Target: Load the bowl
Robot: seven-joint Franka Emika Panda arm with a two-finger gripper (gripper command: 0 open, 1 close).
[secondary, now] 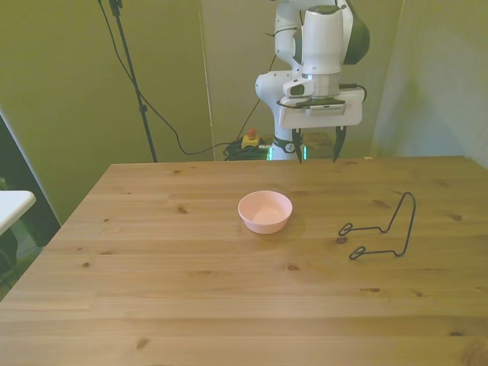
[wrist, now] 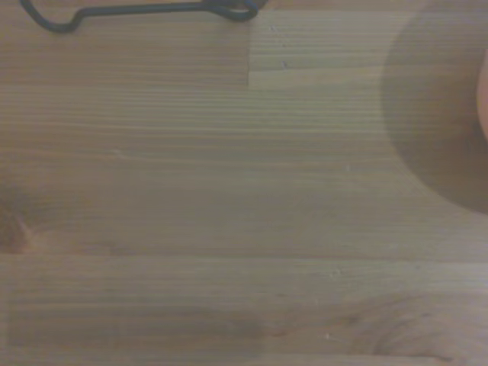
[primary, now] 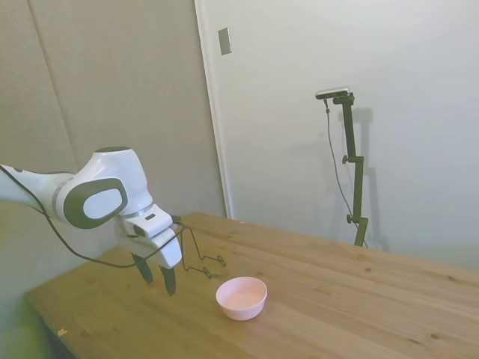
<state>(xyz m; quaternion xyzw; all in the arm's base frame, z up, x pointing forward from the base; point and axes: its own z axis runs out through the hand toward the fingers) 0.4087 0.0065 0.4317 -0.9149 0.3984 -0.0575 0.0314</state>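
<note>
The pale pink bowl stands upright and empty near the middle of the wooden table. My gripper hangs a little above the table near its far edge, behind the bowl and slightly toward the front view's right. It is open, with nothing between its fingers. A thin black wire rack stands on the table at the front view's right, about a bowl's width from the bowl. In the wrist view one end of the rack lies on bare wood.
A white surface juts in at the front view's left edge, off the table. Cables and a small red and yellow device lie beside my base behind the table. Walls stand close behind it.
</note>
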